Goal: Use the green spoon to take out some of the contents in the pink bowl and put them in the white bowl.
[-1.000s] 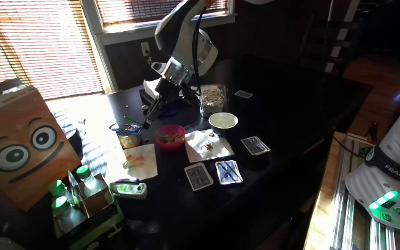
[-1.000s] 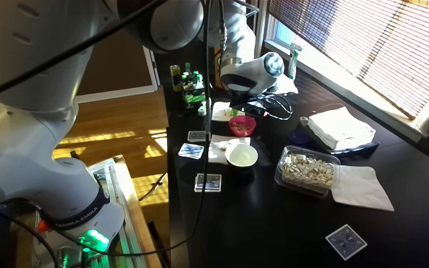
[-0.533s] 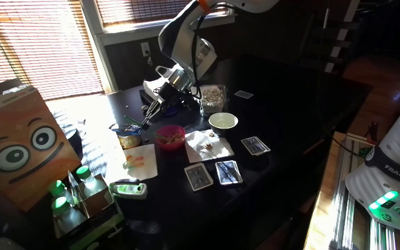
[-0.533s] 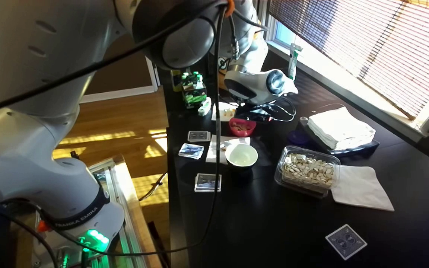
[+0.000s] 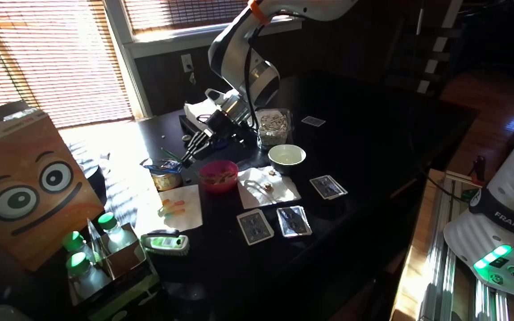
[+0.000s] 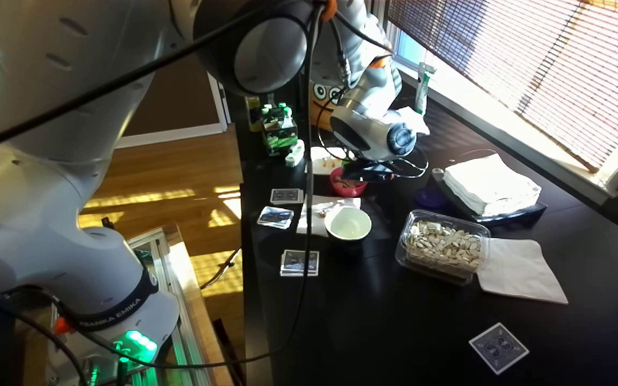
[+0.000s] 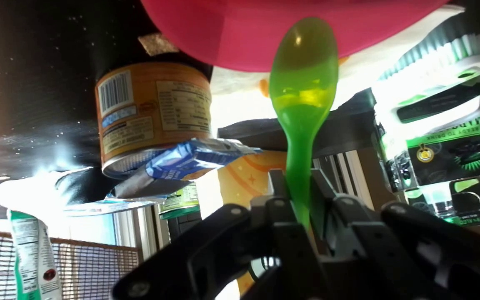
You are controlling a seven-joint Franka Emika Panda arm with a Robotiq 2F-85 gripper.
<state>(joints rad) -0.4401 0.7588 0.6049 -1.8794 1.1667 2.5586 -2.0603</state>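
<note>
translucent plastic, glossy and smooth, forms the small oval-ended green spoon (image 7: 304, 75), and the black two-fingered tool (image 7: 299, 185) grasps it by the handle, clenched from both sides. that hold leaves the scooping end jutting past the fingertips, presumably so it can dip without the fingers entering the food. in the wrist view this end overlaps the wall of the small round pink plastic bowl (image 7: 223, 33); whether it touches i cannot tell, and i make out nothing riding on it. rough brownish pieces (image 5: 225, 177) lie in the pink bowl. the small round white bowl (image 6: 348, 224), smooth and wide-mouthed, stands near it, likely to keep the carry short. a creased white paper napkin (image 5: 251, 194) lies beside the bowls, perhaps to catch spills; brown crumbs (image 5: 267, 187) dot it. a short metal can (image 7: 154, 112) in an orange label stands near the pink bowl, a crinkled blue foil packet (image 7: 190, 160) across its top. a clear plastic tub (image 6: 403, 260) of flat pale seeds (image 6: 443, 244) sits farther off on the dark counter (image 6: 395, 332). scooping seems the step in hand, with the transfer to the white bowl to follow.
</note>
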